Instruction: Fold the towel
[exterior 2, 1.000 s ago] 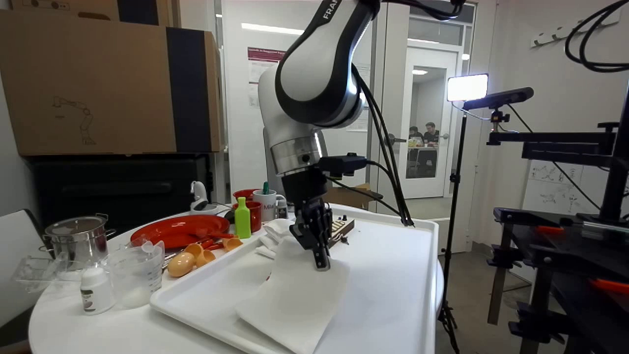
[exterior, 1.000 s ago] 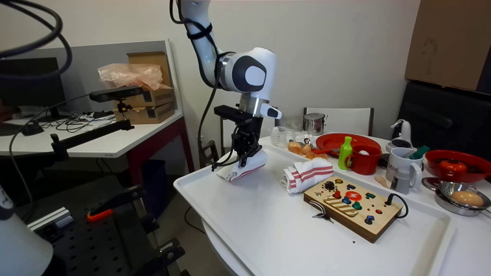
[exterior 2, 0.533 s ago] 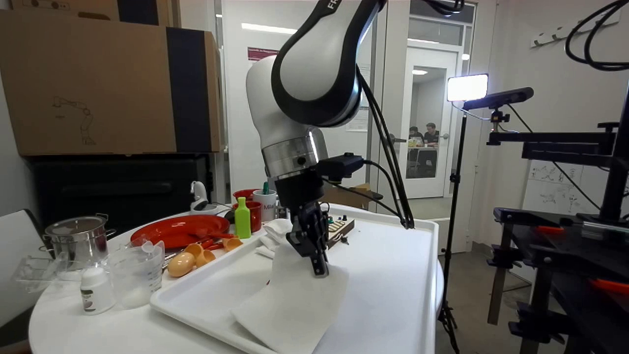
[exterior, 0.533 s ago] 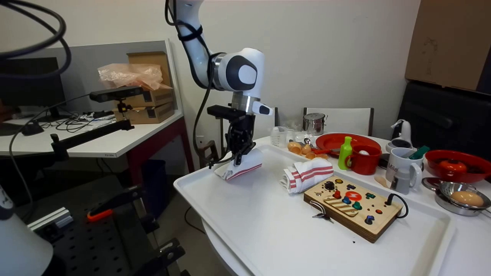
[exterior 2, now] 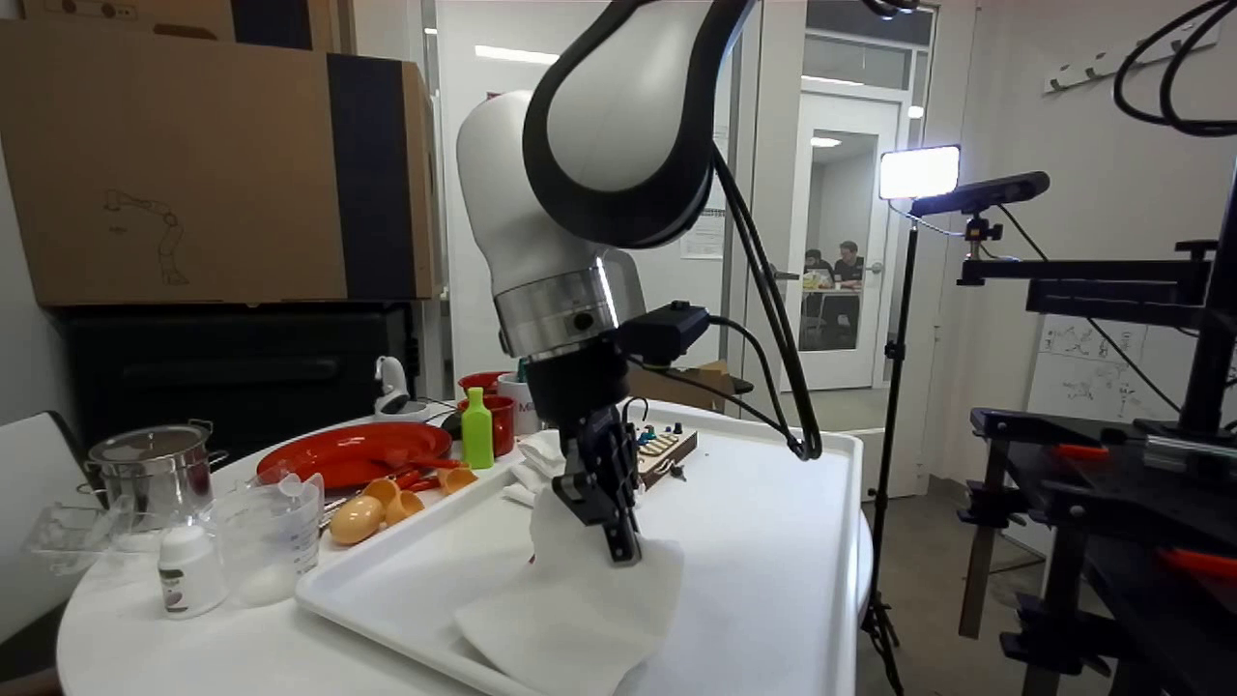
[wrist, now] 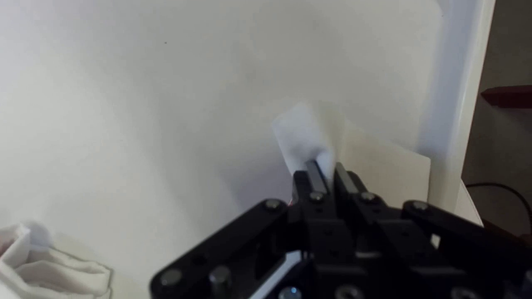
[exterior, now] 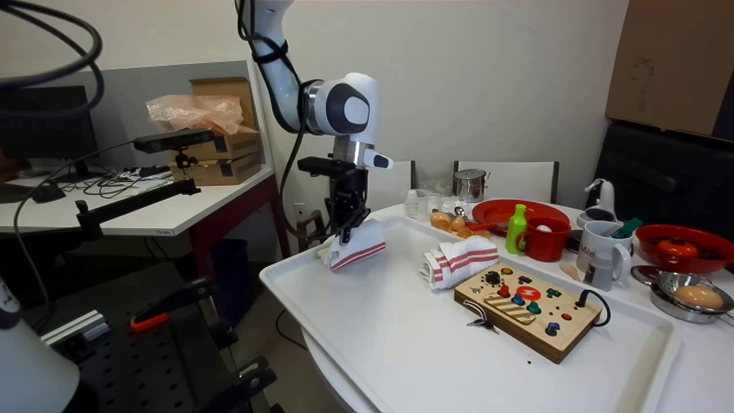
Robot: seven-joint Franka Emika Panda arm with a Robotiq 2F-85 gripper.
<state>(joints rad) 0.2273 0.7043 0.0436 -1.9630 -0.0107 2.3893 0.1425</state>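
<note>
A gripper [wrist: 327, 171] is clamping a fold of a towel [exterior: 362, 243] near mid-frame in an exterior view, over a white tray [exterior: 395, 327] where a folded towel [exterior: 463, 261] is lying farther right, just beside a knobbed box [exterior: 530, 317].

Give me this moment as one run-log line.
task: fold towel | gripper: closed, pinching towel | towel: on tray, not lying flat | other towel: folded, beside wooden box | fold: looks unfinished

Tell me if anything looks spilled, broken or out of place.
A dark speck stands out on the white tray near the wooden board; open toy egg halves lie loose on the table. No spill shows.
</note>
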